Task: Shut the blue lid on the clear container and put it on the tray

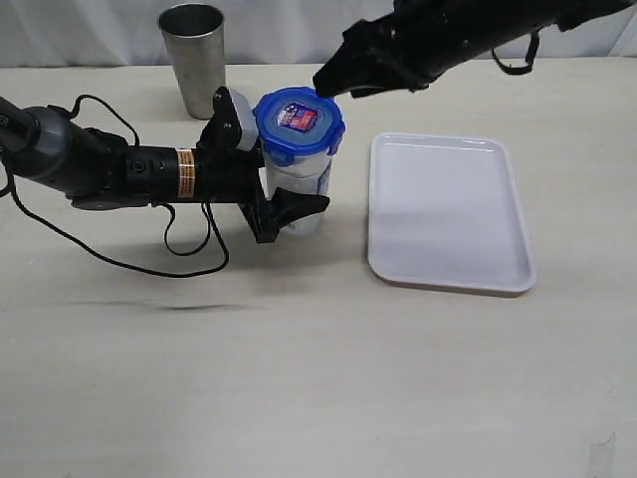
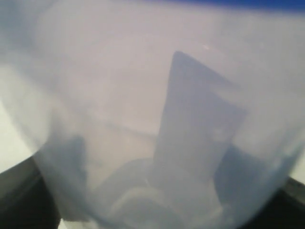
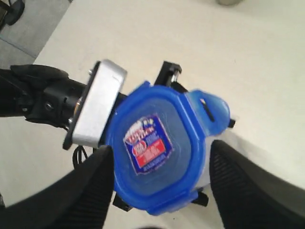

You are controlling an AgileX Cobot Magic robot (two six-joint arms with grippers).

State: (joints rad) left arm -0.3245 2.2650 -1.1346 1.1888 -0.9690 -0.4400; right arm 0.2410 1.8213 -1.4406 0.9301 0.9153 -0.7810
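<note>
The tall clear plastic container (image 1: 311, 187) is held up off the pale surface (image 1: 299, 378), with the round blue snap-flap lid (image 1: 299, 124) seated on its mouth. The flat white rectangular tray (image 1: 448, 214) lies at its 3 o'clock, near but apart. A grey steel cup (image 1: 194, 55) stands at its 11 o'clock.

The left claw (image 1: 277, 179) reaches in from 9 o'clock and is clamped around the container's body at about mid-height. Its wrist camera is filled by the cloudy plastic wall. The right claw (image 1: 330, 84) hangs over the lid's 1 o'clock edge. In its own wrist view the jaws are spread to either side of the lid and grip nothing. One pale blue flap (image 3: 212, 112) juts outward rather than lying flat against the rim, so the lid looks only partly latched. The flap at the lid's front edge hangs down against the container's wall, but I cannot tell how the other flaps stand.

The container looks empty, so it is probably light and easy to tip. Its smooth tapered wall may slide in a loose grip and flex under a hard one. The mid-body side hold suits the carry. The flaps are stiff hinged tabs, and each probably wants a firm downward press at its outer edge while the left claw braces the body. Lifting by the lid would be risky until every flap is snapped.
</note>
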